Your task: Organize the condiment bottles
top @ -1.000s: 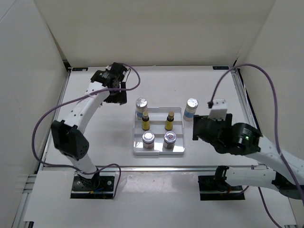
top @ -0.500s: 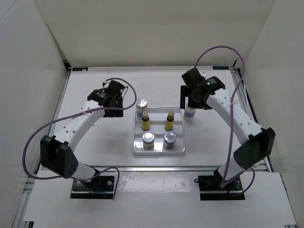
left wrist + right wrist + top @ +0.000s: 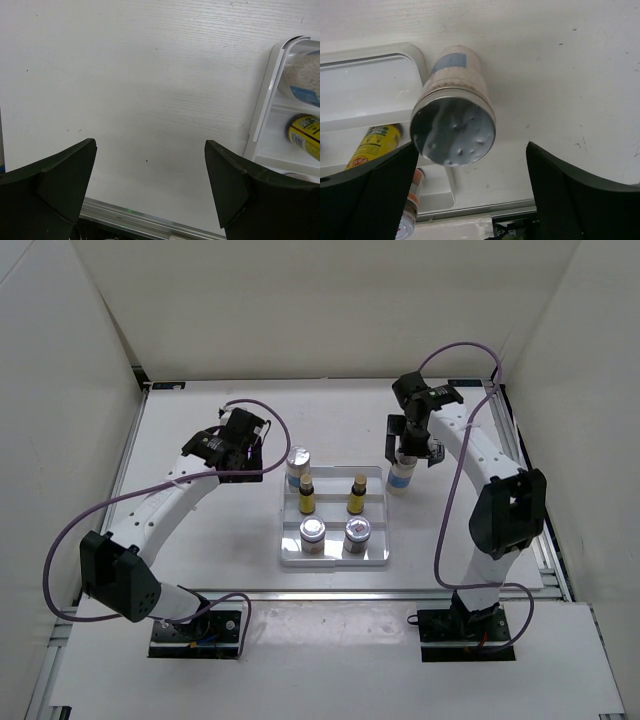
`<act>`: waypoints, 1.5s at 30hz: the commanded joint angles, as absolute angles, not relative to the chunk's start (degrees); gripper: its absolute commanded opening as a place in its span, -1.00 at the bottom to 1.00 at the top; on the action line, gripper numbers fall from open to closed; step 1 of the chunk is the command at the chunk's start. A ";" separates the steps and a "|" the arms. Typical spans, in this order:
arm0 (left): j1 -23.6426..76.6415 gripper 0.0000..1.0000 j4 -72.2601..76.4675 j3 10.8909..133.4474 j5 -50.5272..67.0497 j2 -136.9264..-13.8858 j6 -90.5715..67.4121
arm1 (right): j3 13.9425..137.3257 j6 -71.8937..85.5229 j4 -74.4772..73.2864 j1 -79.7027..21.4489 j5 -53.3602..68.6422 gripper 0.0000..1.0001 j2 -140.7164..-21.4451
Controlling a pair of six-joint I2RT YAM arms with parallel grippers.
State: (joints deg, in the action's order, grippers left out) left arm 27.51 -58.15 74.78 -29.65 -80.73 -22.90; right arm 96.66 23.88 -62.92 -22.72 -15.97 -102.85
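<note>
A white stepped tray (image 3: 335, 562) holds two yellow tan-capped bottles (image 3: 306, 498) (image 3: 355, 497) in its middle row and two silver-lidded jars (image 3: 313, 533) (image 3: 357, 532) in front. One white silver-capped bottle (image 3: 298, 462) stands at the tray's back left corner. The other white bottle (image 3: 400, 476) stands on the table just right of the tray. My right gripper (image 3: 411, 443) is open above that bottle; in the right wrist view its cap (image 3: 452, 131) sits between my fingers, nearer the left one. My left gripper (image 3: 246, 453) is open and empty over bare table left of the tray (image 3: 272, 90).
White walls close in the table on the back, left and right. A metal rail (image 3: 320, 592) runs along the near edge. In the left wrist view the back-left white bottle (image 3: 302, 80) and a yellow bottle (image 3: 305, 135) show inside the tray.
My right arm has swung from the near right side up to the back and now hangs over the right white bottle. My left gripper has shifted slightly nearer. No bottle has moved.
</note>
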 commanded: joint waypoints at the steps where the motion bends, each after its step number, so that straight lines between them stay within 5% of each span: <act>1: 27.51 1.00 -56.95 75.23 -31.03 -78.49 -22.50 | 97.30 22.24 -61.70 -21.01 -13.89 0.76 -104.06; 8: 27.51 1.00 -56.95 75.76 -31.03 -80.24 -21.97 | 97.21 20.39 -58.18 -20.48 -10.28 0.30 -106.52; 13: 27.51 1.00 -56.95 75.76 -31.03 -80.24 -21.97 | 100.01 20.39 -60.38 -20.48 -13.42 -0.45 -106.53; 22: 27.51 1.00 -56.95 75.76 -31.03 -80.77 -21.97 | 105.12 20.74 -62.05 -31.98 -31.91 -0.97 -97.91; 45: 27.51 1.00 -56.95 75.76 -30.50 -80.77 -21.97 | 107.31 20.65 -53.79 -35.95 -13.62 -1.00 -107.83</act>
